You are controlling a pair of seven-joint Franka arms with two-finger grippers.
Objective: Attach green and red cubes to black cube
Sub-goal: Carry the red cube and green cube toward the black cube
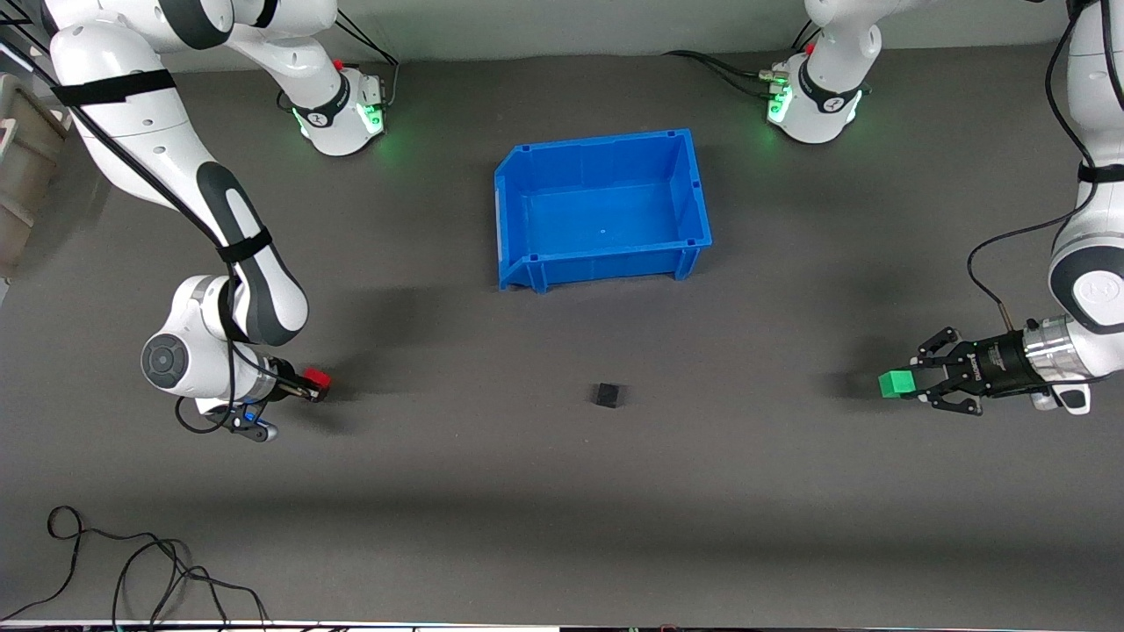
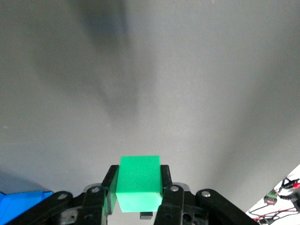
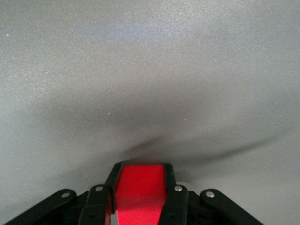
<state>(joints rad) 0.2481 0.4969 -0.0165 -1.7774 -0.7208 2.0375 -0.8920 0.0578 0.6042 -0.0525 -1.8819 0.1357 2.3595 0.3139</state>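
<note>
The black cube (image 1: 608,394) lies alone on the grey table, nearer to the front camera than the blue bin. My left gripper (image 1: 913,384) is shut on the green cube (image 1: 897,384) well above the table toward the left arm's end. In the left wrist view the green cube (image 2: 139,183) sits squeezed between both fingers (image 2: 165,180). Toward the right arm's end, my right gripper (image 1: 314,386) is shut on the red cube (image 1: 317,379), low at the table. The right wrist view shows the red cube (image 3: 139,192) filling the gap between the fingers (image 3: 168,180).
An empty blue bin (image 1: 602,211) stands in the middle of the table between the two arm bases. Loose black cables (image 1: 132,562) lie at the front edge toward the right arm's end. A beige box (image 1: 22,167) sits off the table's side edge near the right arm's base.
</note>
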